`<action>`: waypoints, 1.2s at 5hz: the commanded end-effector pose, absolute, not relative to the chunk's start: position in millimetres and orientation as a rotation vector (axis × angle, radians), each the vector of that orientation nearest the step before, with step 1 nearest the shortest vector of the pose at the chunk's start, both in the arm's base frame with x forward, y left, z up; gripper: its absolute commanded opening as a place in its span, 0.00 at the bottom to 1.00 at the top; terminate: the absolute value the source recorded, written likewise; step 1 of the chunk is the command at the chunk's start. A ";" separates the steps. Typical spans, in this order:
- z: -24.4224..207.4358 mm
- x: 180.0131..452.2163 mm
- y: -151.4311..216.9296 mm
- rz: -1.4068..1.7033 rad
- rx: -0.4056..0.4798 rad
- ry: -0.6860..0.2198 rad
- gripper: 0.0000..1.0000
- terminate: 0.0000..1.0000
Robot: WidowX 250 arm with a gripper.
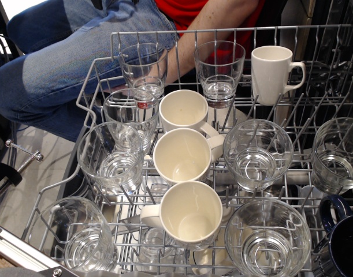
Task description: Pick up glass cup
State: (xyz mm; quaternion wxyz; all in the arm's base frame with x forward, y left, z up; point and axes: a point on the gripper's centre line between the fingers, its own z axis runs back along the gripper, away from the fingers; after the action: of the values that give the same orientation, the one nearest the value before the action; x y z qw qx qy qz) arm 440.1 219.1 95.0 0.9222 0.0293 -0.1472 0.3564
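The glass cup [143, 74] is a tall clear tumbler with tapering sides and a thick base. It stands upright at the back left of the wire dish rack [95, 75], and a small red glint shows near its bottom. A second, similar tumbler [219, 72] stands to its right at the back centre. No gripper is in view.
Three white mugs [182, 154] lie in a column down the middle, and another white mug [271, 72] stands at the back right. Several wider round glasses [258, 153] fill both sides. A dark blue mug [344, 242] is at the bottom right. A seated person [78, 57] is behind the rack.
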 end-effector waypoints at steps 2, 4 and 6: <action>89.9 441.4 212.8 0.828 0.138 -0.306 1.00 0.00; 77.1 441.2 212.4 0.961 0.090 -0.354 1.00 0.00; 65.4 456.9 224.7 0.973 0.050 -0.401 1.00 0.00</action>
State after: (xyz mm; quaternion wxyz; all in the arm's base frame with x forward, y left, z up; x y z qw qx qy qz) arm 453.3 222.6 33.3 0.8661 0.0189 -0.1576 0.4740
